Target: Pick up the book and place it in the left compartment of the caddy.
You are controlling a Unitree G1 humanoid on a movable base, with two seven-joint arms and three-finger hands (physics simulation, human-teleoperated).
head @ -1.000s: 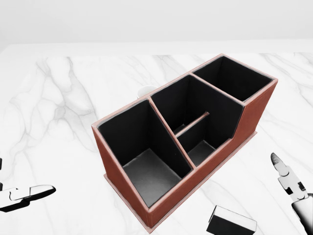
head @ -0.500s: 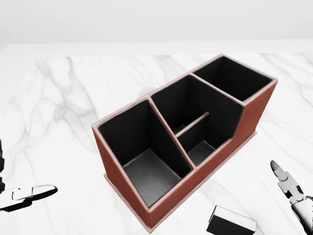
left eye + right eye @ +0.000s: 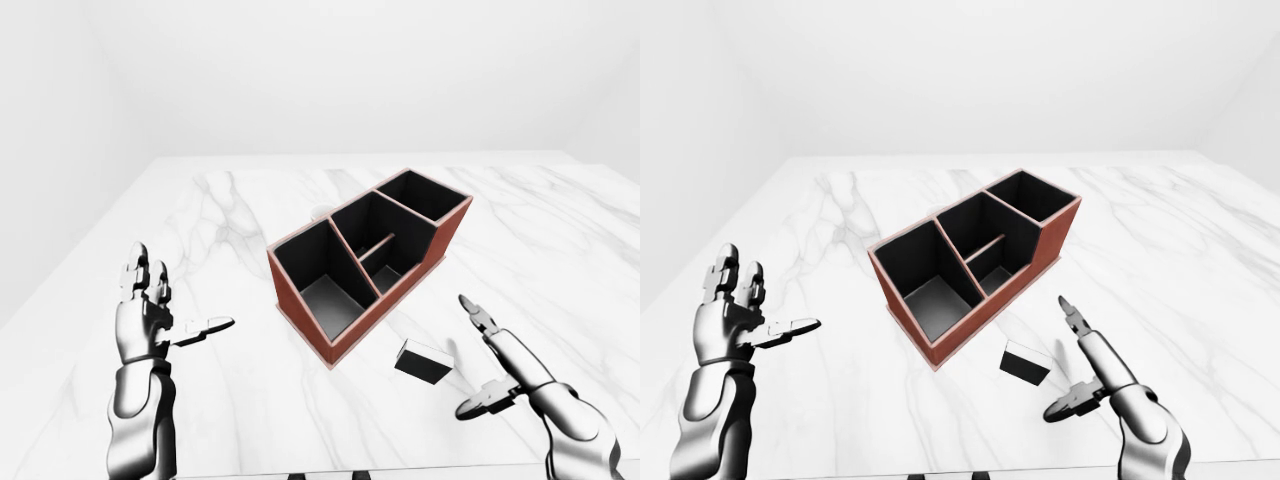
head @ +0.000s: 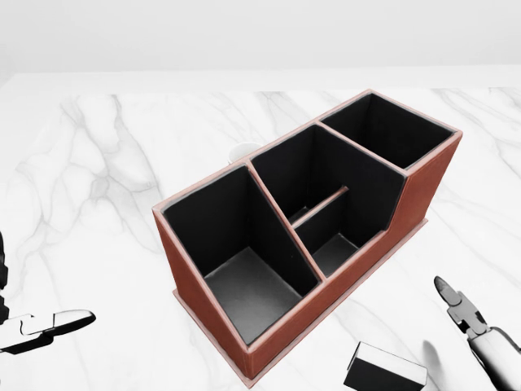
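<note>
The reddish-brown caddy with black insides stands slantwise on the white marble table; its left compartment is the large one nearest me and holds nothing. The book, small and dark with a white edge, stands upright on the table just right of and below the caddy's near corner. My right hand is open beside the book on its right, index finger stretched out, not touching it. My left hand is open and raised far to the left of the caddy, holding nothing.
A small white round object peeks out behind the caddy's far side. The marble table ends close below my hands in the left-eye view. White walls surround the table.
In the head view my right hand has slid down and a little left, nearer the book. The left hand, caddy and book have stayed put.
</note>
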